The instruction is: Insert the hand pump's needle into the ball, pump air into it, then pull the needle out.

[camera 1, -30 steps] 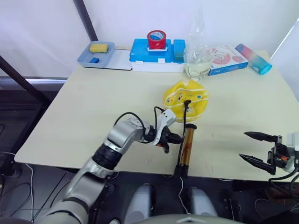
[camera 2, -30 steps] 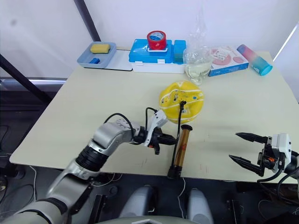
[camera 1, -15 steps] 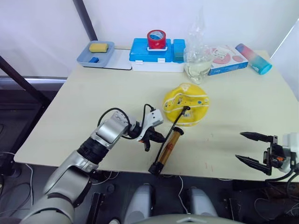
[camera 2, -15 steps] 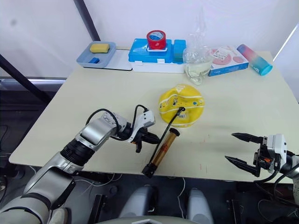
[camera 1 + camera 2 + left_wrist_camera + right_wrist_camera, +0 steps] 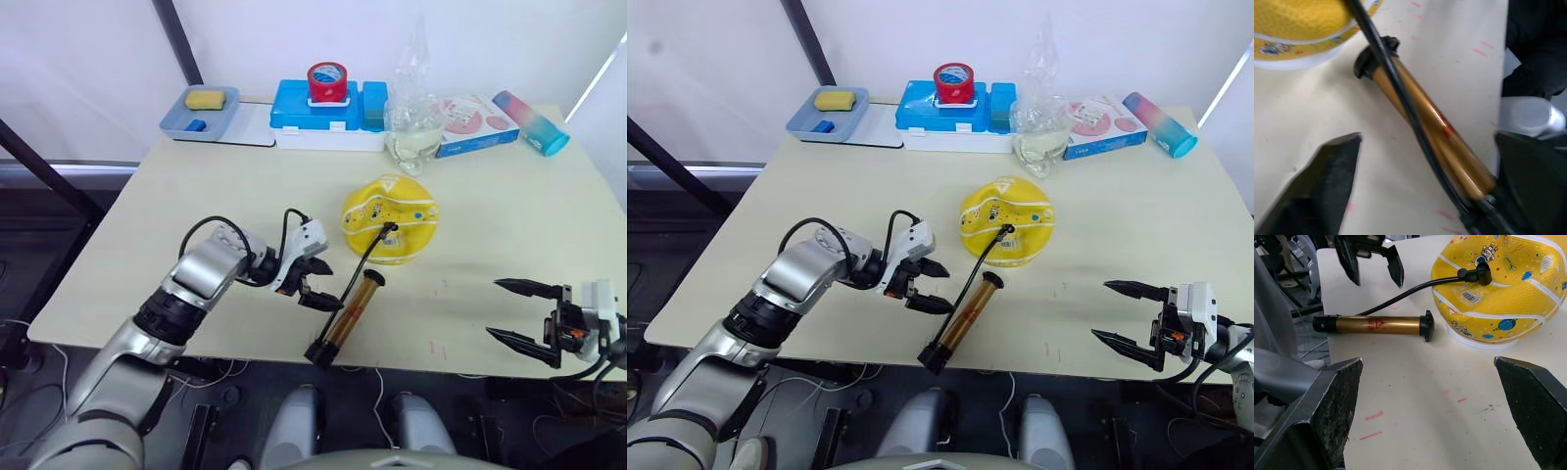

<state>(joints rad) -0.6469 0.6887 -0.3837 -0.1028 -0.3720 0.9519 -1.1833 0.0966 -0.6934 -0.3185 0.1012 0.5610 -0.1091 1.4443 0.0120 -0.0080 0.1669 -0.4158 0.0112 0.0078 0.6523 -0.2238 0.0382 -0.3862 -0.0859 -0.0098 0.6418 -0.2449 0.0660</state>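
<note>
Both grippers (image 5: 315, 284) (image 5: 516, 313) gape empty — right wrist view shows the needle (image 5: 1483, 274) seated in the ball (image 5: 1503, 289).

We see the hand pump (image 5: 1376, 325) with a glossy, metallic gold-bronze barrel and matt black plastic end caps; its hose (image 5: 1410, 292) looks like smooth black rubber. The ball (image 5: 1503, 289) at 2 o'clock from the pump shows a finely pebbled yellow rubber skin with smooth white seams and a paper-like label patch. The table (image 5: 196, 215) is matt, pale and smooth, with faint red marks. We note dull, slightly grainy black fingers on the right gripper (image 5: 519, 313) and left gripper (image 5: 315, 284).
</note>
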